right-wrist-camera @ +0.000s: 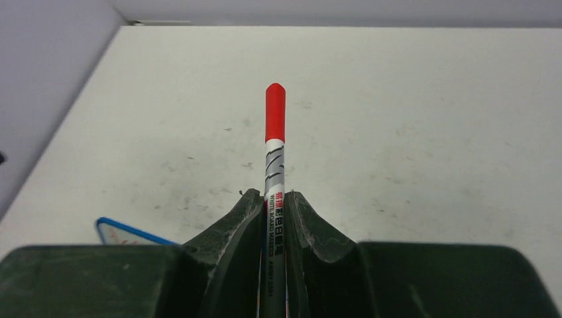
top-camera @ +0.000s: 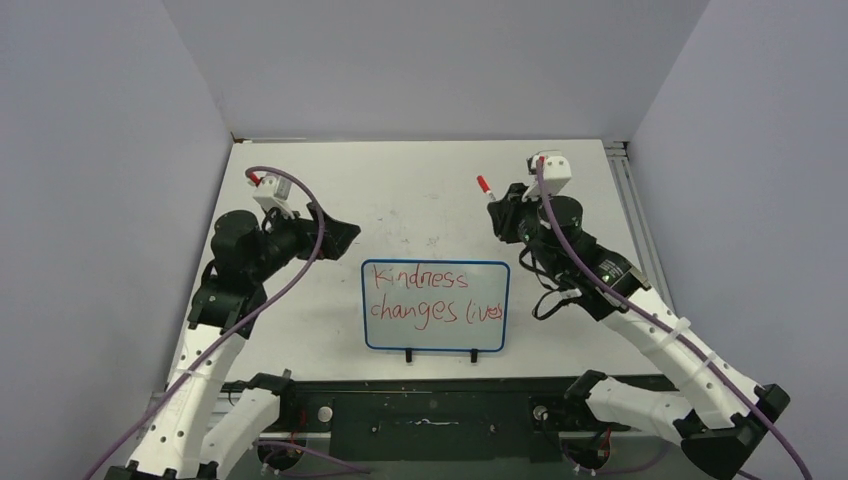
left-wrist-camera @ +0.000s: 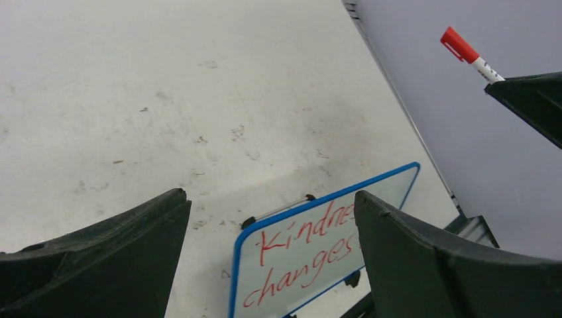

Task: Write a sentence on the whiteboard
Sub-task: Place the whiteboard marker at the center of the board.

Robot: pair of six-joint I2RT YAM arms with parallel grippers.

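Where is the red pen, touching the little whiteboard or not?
Apart. The top view shows the pen, gripped by the right end effector, up past the whiteboard, with table showing between them.

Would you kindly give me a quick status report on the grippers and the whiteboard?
Left gripper open, empty. Right gripper shut on red marker. Whiteboard flat on table, reads Kindness changes lives. Nothing in the way.

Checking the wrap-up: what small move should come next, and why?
Probably lower the right gripper and lay the red-capped marker on the table: the whiteboard reads "Kindness changes lives", and the left gripper is open, empty.
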